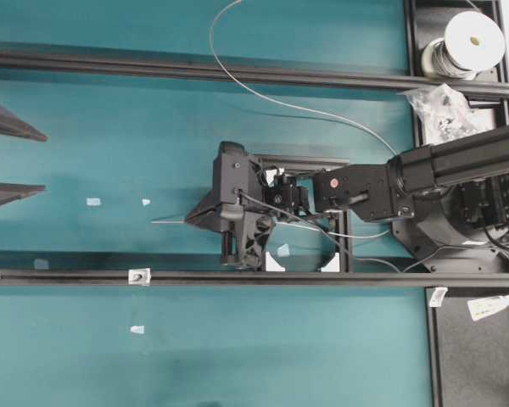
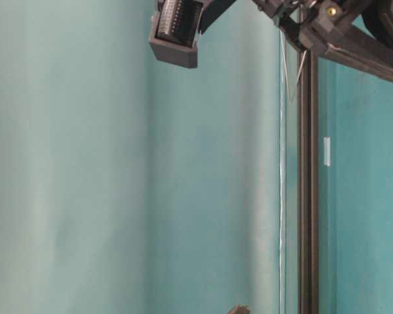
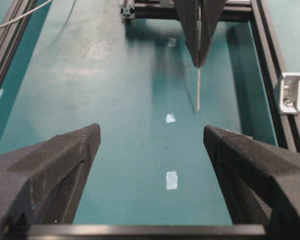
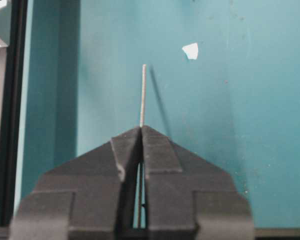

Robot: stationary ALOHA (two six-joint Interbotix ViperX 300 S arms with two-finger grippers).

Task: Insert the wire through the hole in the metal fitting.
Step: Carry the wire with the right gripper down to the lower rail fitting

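**Wire pinched, fitting still off to the side**

While the wire (image 4: pixel 143 95) pokes a short straight tip out past the right hand (image 4: pixel 141 131), which is clamped tight on it, the metal fitting (image 1: pixel 139 275) sits well apart on the black rail (image 1: pixel 339 278) of the teal desk (image 1: pixel 110 136). The left hand (image 3: pixel 150 145) hangs wide, holding nothing. The risk: the hole looks barely wider than the wire, so a slightly tilted tip could glance off the fitting's face, or the stiff wire bow.

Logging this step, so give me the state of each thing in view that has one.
right tool: shut on the wire, short tip sticking out
left tool: open, empty
wire: gripped near its tip, not yet threaded
metal fitting: on the rail, nothing in it
spool: wire trailing off it
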